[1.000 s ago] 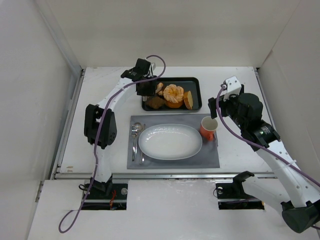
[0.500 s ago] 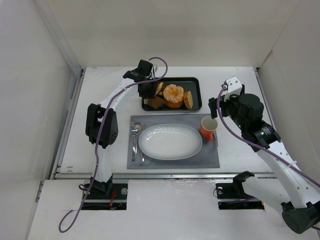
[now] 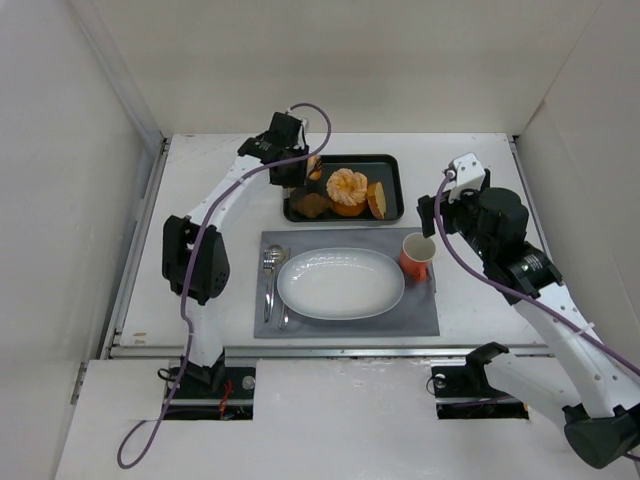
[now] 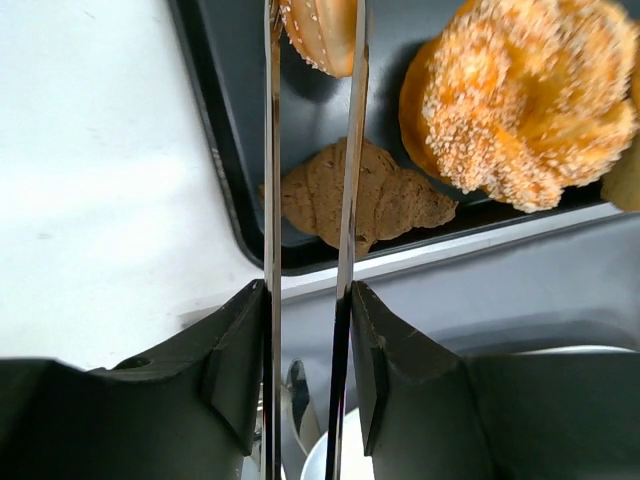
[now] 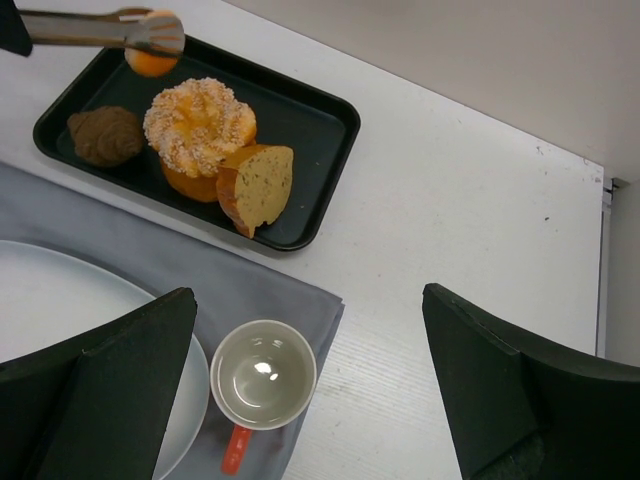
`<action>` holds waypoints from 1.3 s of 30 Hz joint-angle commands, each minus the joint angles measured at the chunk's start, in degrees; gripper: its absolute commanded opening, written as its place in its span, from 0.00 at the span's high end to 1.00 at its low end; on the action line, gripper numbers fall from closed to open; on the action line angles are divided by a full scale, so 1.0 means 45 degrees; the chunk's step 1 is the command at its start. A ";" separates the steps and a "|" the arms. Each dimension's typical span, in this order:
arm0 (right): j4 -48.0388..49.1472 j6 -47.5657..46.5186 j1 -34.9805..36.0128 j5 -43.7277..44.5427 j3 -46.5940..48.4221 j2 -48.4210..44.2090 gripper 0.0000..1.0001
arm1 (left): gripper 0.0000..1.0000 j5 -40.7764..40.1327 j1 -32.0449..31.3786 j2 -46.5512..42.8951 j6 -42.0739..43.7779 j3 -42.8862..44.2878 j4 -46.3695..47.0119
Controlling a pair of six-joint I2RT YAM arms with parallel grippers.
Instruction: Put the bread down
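I have the bread point(image 4: 322, 35) pinched between the two long metal fingers of the left end effector point(image 5: 160, 38). The fingers are closed to a narrow gap on the roll, over the far-left corner of the black tray point(image 3: 392, 165), which sits by the far edge of the worktop. The roll looks lifted off the tray floor, though I can't be sure of the clearance.

The right end effector point(image 5: 310, 380) is spread wide and holds nothing. It hangs toward the right edge, above the orange cup point(image 3: 417, 252).

As I read it, the step is carrying the roll to the white plate point(image 3: 340, 283) near the near edge. I'd keep the squeeze light, since the crust is glossy and could slip. I'd rise enough to clear the brown chunk point(image 3: 310, 205) and the tray rim, then lower to the plate's middle before letting go.

My count:
- one roll
- one round sesame pastry point(image 3: 347, 190)
- one brown chunk
- one cut slice point(image 3: 377, 198)
- one tray
- one plate
- one cup
- one grey mat point(image 3: 420, 315)
- what looks like three pieces of cutlery point(image 3: 271, 275)
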 commanded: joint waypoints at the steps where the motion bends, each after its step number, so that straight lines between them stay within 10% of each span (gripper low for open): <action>1: 0.0605 -0.0020 0.0084 0.0162 0.0069 -0.0303 0.00 | 0.84 -0.0750 -0.0026 -0.1778 0.0001 0.0121 0.0272; 11: 0.0605 -0.0020 0.0084 0.0279 0.0069 -0.0303 0.00 | 0.84 -0.0359 -0.0610 -0.4646 -0.0232 -0.1536 0.0564; 22: 0.0605 -0.0020 0.0084 0.0279 0.0069 -0.0187 0.00 | 0.84 -0.0808 -0.5001 -1.1500 -0.2632 -0.8292 0.0235; 39: 0.0722 -0.0020 0.0084 0.0514 0.0069 -0.0069 0.00 | 0.84 -0.0107 -0.6178 -1.1371 -0.3260 -1.0309 -0.0099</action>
